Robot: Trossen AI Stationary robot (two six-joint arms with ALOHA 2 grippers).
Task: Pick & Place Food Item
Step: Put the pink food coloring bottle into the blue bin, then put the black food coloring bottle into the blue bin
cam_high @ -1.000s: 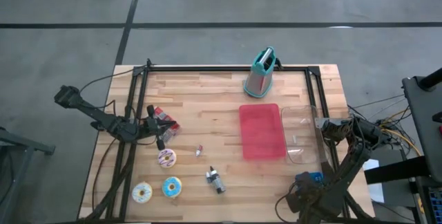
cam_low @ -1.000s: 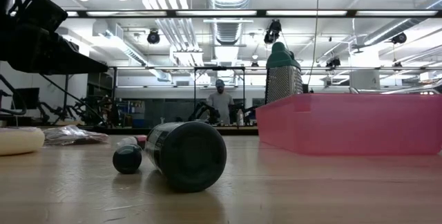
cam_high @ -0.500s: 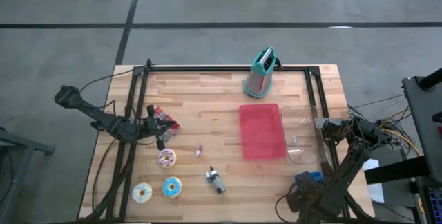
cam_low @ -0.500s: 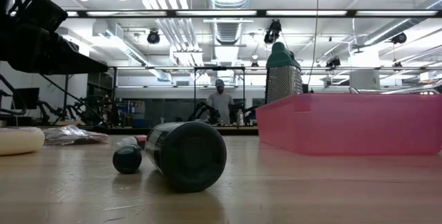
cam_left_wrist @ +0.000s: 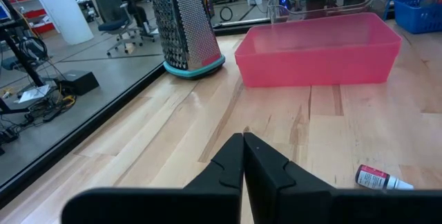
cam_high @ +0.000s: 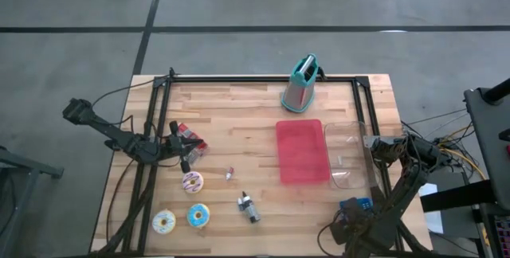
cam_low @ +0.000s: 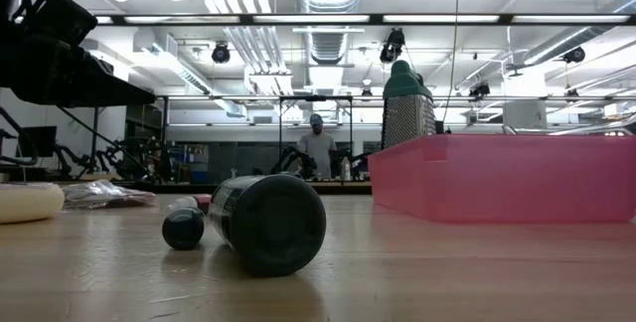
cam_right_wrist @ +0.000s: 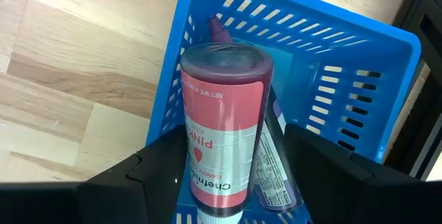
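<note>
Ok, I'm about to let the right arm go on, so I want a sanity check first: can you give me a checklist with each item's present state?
1. Right gripper open: ok, fingers wide apart.
2. Pink bottle between its fingers: ok, lying in the blue basket.
3. Bottle gripped: not ok, fingers not closed on it.
4. Pink bin free to receive: ok, nothing seen inside.
5. Left gripper out of the way: ok, shut, over the table's left side.

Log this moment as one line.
left gripper: shut, empty, above table | right gripper: fingers open around pink bottle in blue basket | donuts: untouched
</note>
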